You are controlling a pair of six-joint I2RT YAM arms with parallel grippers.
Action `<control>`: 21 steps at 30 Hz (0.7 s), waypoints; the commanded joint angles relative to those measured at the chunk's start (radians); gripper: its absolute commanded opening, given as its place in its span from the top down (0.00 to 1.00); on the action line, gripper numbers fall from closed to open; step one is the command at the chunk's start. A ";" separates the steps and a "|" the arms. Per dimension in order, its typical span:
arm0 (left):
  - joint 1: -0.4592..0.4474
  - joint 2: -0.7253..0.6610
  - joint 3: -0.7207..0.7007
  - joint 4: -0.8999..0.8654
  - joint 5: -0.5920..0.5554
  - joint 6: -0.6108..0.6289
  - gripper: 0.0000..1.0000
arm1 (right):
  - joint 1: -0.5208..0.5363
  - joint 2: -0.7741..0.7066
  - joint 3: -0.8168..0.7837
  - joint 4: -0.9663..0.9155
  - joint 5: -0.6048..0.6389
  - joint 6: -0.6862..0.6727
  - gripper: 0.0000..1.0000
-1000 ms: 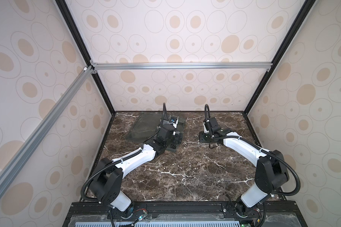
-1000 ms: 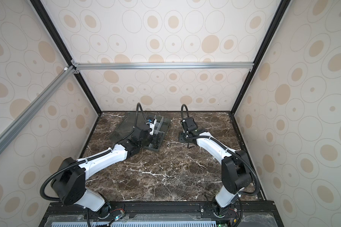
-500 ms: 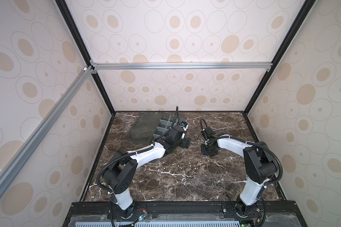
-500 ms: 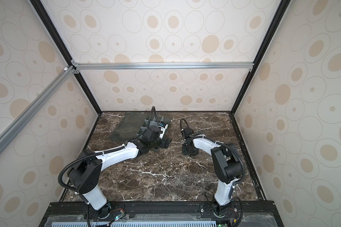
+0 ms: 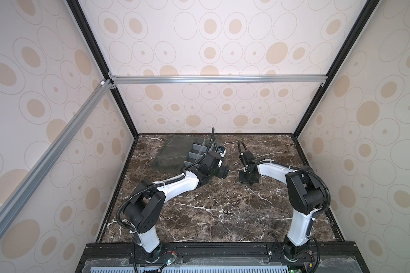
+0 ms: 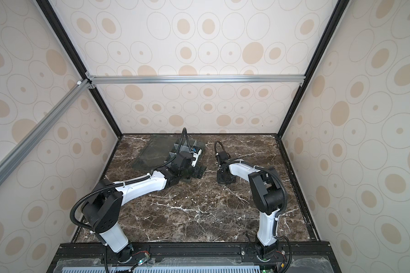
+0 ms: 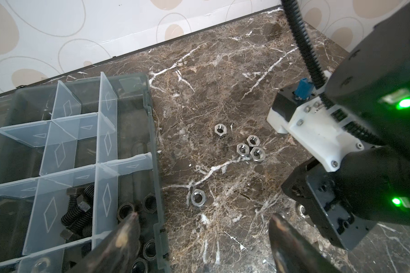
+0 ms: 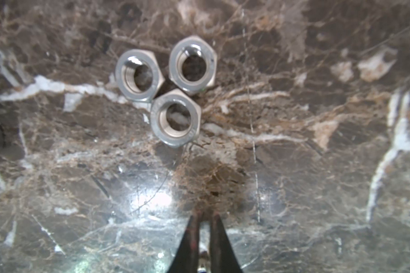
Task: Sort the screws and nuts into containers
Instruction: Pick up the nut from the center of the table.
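Over the past second the right arm has pulled in toward the robot and its hand has closed, while the left arm has swung off the middle of the box to its near right edge. The right hand (image 8: 205, 214) points straight down, fingers drawn together to a sliver of a gap with nothing visible between them, tips at the marble-patterned tabletop (image 8: 317, 189). Just beyond the tips, three silver nuts (image 8: 175, 119) lie flat in a tight cluster, touching one another.

The left hand (image 7: 202, 216) is spread wide and holds nothing. One finger (image 7: 126, 236) hangs over the box's edge, the other (image 7: 287, 241) over bare tabletop. On the tabletop beside the box, the left wrist view shows two more silver nuts lying singly, one (image 7: 198, 197) close to the box wall and one (image 7: 220, 129) near the cluster.

The box (image 7: 152, 132), translucent grey, is split by frosted dividers (image 7: 107, 132) into cells (image 7: 133, 132). One cell holds a heap of black screws (image 7: 78, 212). The neighbouring cell, along the wall nearest the loose nuts, holds several black nuts (image 7: 149, 203).

In both top views the box sits at the back of the tabletop, left of centre. Its clear lid (image 5: 171, 153) lies flat beside it on the robot's left. The two hands are low over the surface, near each other but apart.
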State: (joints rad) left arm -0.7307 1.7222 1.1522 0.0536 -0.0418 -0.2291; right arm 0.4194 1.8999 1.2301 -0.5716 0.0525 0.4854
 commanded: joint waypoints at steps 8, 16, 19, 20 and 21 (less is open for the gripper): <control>-0.006 -0.046 -0.010 -0.011 -0.024 0.022 0.14 | 0.002 -0.044 -0.023 -0.050 0.021 0.032 0.74; -0.006 -0.062 -0.022 -0.012 -0.034 0.027 0.14 | 0.021 -0.057 -0.051 -0.056 0.011 0.067 0.83; -0.007 -0.067 -0.029 -0.011 -0.036 0.024 0.14 | 0.031 -0.061 -0.052 -0.056 0.012 0.077 0.87; -0.007 -0.068 -0.031 -0.011 -0.037 0.024 0.14 | 0.034 -0.061 -0.051 -0.051 0.011 0.078 0.88; -0.007 -0.069 -0.031 -0.011 -0.038 0.024 0.14 | 0.035 -0.062 -0.047 -0.051 0.012 0.078 0.90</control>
State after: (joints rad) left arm -0.7307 1.6821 1.1233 0.0463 -0.0654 -0.2199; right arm 0.4442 1.8675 1.1931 -0.5999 0.0563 0.5438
